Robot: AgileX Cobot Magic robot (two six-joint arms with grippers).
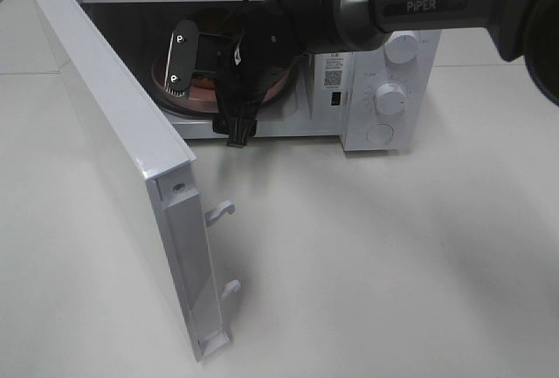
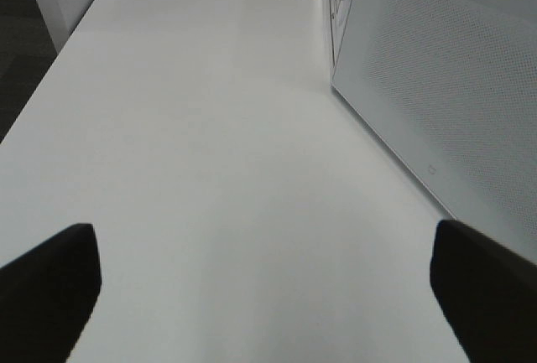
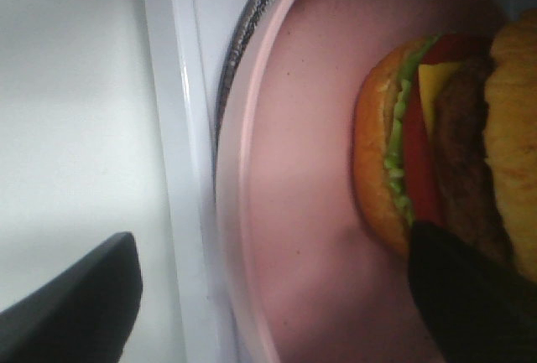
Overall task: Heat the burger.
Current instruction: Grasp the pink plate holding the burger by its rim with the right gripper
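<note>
The burger (image 3: 436, 162) lies inside the microwave (image 1: 384, 90) on a smooth, round pink plate (image 3: 302, 178); in my right wrist view I see its glossy golden bun, ruffled green lettuce, red tomato, a yellow cheese edge and a rough dark patty stacked in layers. The plate rests on a ribbed glass turntable whose rim shows just outside the plate's edge, close behind the microwave's glossy white sill. My right arm stretches from the right of the microwave across its control panel, and my right tool (image 1: 223, 81) reaches through the open mouth of the cavity over the plate. Its two dark fingers stand well apart, one beside the burger and one out over the sill, and I cannot see them clamping anything. The microwave is a white box with round dials on its right; its flat white door (image 1: 131, 160) swings wide open to the left, two hooked latches on its free edge. My left tool (image 2: 260, 296) hovers spread open and empty over the plain matte white tabletop (image 2: 210, 153) beside the door's dotted outer panel, with bare surface stretching ahead of it.
</note>
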